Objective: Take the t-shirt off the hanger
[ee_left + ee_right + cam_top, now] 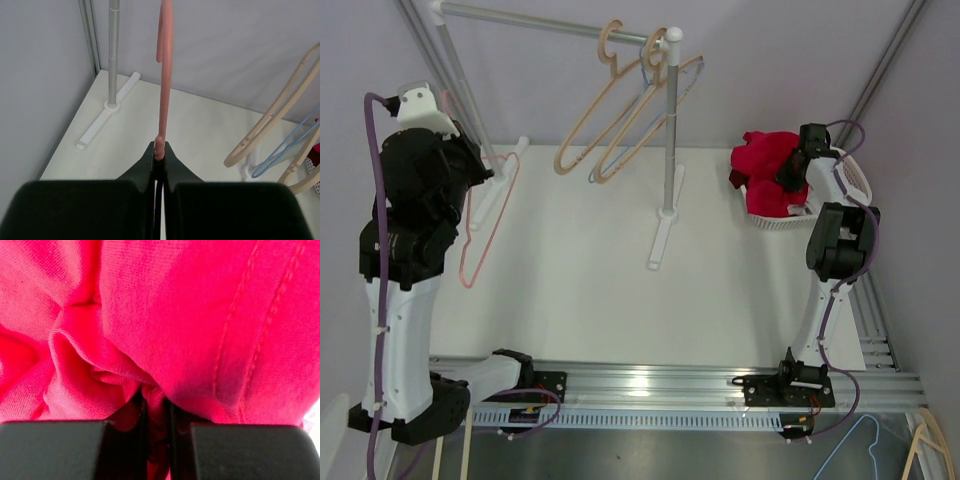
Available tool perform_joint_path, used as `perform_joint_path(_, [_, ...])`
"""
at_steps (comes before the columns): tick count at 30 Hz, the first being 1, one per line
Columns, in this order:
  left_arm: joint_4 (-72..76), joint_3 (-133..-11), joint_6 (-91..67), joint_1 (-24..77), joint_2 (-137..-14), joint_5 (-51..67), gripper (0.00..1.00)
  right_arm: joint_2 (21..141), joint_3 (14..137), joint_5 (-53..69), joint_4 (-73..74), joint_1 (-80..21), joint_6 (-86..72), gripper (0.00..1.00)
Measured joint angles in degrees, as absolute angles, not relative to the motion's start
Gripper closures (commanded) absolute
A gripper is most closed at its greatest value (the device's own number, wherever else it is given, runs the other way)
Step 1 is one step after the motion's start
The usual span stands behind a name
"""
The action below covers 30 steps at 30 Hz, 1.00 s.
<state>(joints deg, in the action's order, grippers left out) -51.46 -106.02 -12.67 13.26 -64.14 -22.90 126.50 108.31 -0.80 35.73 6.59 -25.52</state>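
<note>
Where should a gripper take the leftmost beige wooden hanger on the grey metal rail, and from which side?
Grip the beige wooden hanger at its lower left arm, from the left: that arm hangs free, while other hangers crowd its right side.

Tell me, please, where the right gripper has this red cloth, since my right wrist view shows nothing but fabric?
Observer: The right gripper is over the white basket at the table's far right. It is shut on the red t-shirt, which lies heaped in that basket.
Operator: Thank you. Is there a hanger inside the shirt?
Observer: None that I can see. The pink hanger hangs bare on the far left, well apart from the shirt.
Operator: What is holding that hanger?
Observer: The left gripper is shut on its neck, just below the hook.
</note>
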Motion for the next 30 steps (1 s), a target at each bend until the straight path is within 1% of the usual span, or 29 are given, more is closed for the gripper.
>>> perform_joint_path(2, [-51.0, -107.0, -13.1, 11.1, -65.9, -20.2, 0.99, 125.9, 107.7, -0.6, 35.3, 6.8, -25.5, 0.81])
perform_joint_path(3, [-50.4, -107.3, -13.0, 10.2, -66.6, -19.1, 0.99, 125.6, 107.7, -0.7, 35.4, 6.9, -25.5, 0.71])
perform_joint_path(4, [-49.6, -107.4, -13.0, 9.6, -67.2, -18.4, 0.99, 125.4, 108.1, -0.7, 36.0, 6.9, -25.3, 0.53])
perform_joint_path(6, [-47.7, -107.4, -12.5, 9.0, -68.1, -18.0, 0.99, 124.8, 108.9, -1.4, 37.7, 7.0, -25.0, 0.52])
perform_joint_path(7, [-46.9, -107.4, -12.3, 8.8, -68.3, -17.8, 0.99, 124.4, 109.6, -2.3, 39.2, 7.0, -24.6, 0.43])
perform_joint_path(8, [-46.3, -107.5, -11.9, 8.6, -68.6, -17.6, 0.99, 123.9, 110.4, -3.1, 40.6, 7.1, -24.3, 0.37])
perform_joint_path(10, [-45.1, -107.9, -11.3, 8.3, -69.1, -17.3, 0.99, 123.1, 112.2, -5.5, 43.8, 7.4, -23.4, 0.31])
perform_joint_path(14, [-42.1, -108.7, -8.8, 8.1, -69.6, -16.2, 0.99, 122.4, 116.8, -8.5, 49.1, 8.5, -21.8, 0.30])
perform_joint_path(16, [-40.6, -108.8, -7.8, 8.0, -69.6, -15.9, 0.99, 122.4, 119.7, -9.0, 51.4, 9.0, -21.0, 0.26])
perform_joint_path(22, [-37.1, -108.7, -6.0, 6.9, -70.7, -13.0, 0.99, 121.3, 127.0, -8.4, 54.9, 9.6, -20.2, 0.21])
perform_joint_path(27, [-35.6, -108.6, -5.3, 6.6, -72.8, -10.2, 0.99, 119.4, 129.7, -7.5, 56.1, 9.6, -19.7, 0.20])
perform_joint_path(30, [-33.3, -108.1, -4.3, 5.7, -74.2, -6.2, 0.99, 118.2, 129.5, -6.5, 55.8, 9.6, -19.7, 0.18])
